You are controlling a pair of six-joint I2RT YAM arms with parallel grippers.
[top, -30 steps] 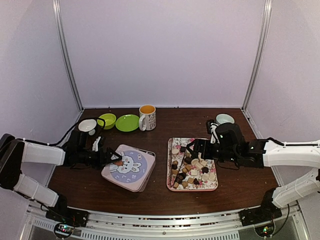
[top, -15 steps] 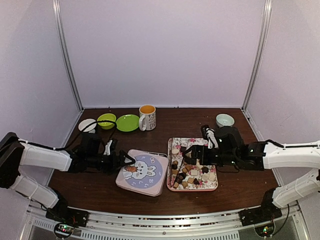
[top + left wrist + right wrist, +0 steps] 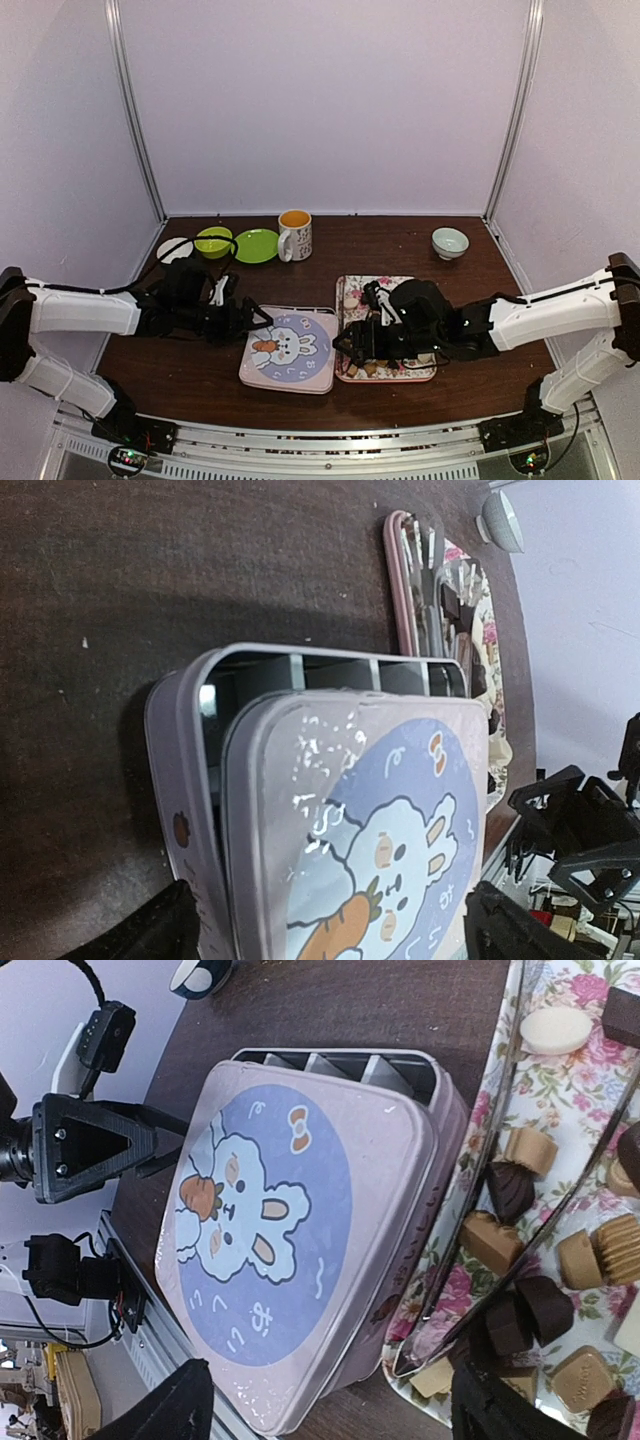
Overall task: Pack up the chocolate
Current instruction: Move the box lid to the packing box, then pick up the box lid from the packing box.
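Observation:
The chocolate (image 3: 512, 1192), several dark, tan and cream pieces, lies on the pink floral tray (image 3: 352, 288), also seen in the top view (image 3: 372, 368). A lilac tin (image 3: 290, 348) with a rabbit lid (image 3: 270, 1210) sits against the tray's left edge. Its lid is shifted, baring empty compartments (image 3: 330, 670) at the back. My left gripper (image 3: 252, 319) is open at the tin's left end, fingers (image 3: 165, 930) spread over the lid. My right gripper (image 3: 350, 345) is open above the tin's right edge and the tray's left side, hiding part of the tray.
Thin metal tongs (image 3: 402, 1360) lie along the tray's left side. At the back stand a mug (image 3: 295, 233), a green plate (image 3: 257, 245), a green bowl (image 3: 213, 241), a white bowl (image 3: 172, 248) and a pale bowl (image 3: 449, 241).
The tin has slid right until it meets the tray, with my left gripper following it. My right gripper has moved left across the tray to the tin's edge.

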